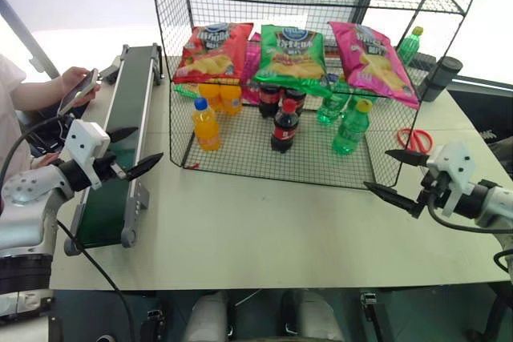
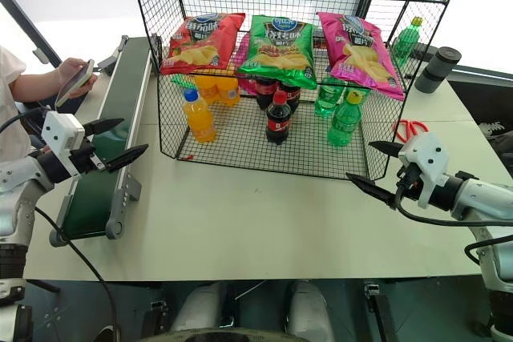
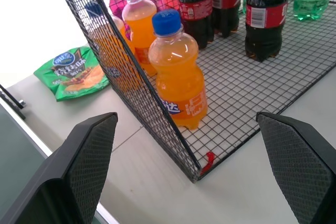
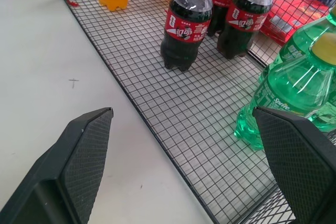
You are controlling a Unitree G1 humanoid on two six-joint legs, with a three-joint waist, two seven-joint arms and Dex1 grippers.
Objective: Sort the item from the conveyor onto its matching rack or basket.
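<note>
Both tools hang released over the near part of the white counter point(image 1: 264, 230): the left tool point(image 1: 135, 150) with its fingers spread wide above the near end of the conveyor point(image 1: 120, 158), the right tool point(image 1: 398, 175) equally spread just in front of the rack's near right corner. Neither grasps anything. The green belt lies bare along the stretch in view, so my reading is that this is a waiting step, either after a placement or ahead of the next arrival. The next move would call for the left tool to drop onto whatever comes down the belt, then carry it to the tier of its own kind. At the belt's far end a person's hand point(image 1: 76, 84) holds a phone. The black wire rack point(image 1: 321, 167) holds, on its bottom tier, orange soda bottles point(image 1: 206, 124) at the left, cola bottles point(image 1: 283, 124) in the middle and green bottles point(image 1: 350, 127) at the right. On the tier above lie 3 chip bags: the red bag point(image 1: 215, 50), the green bag point(image 1: 292, 57) and the magenta-pink bag point(image 1: 373, 60), already resting at the right end. Red scissors point(image 1: 415, 138) lie on the counter beyond the rack's right side, and a small green packet point(image 3: 73, 72) sits behind its left side.
</note>
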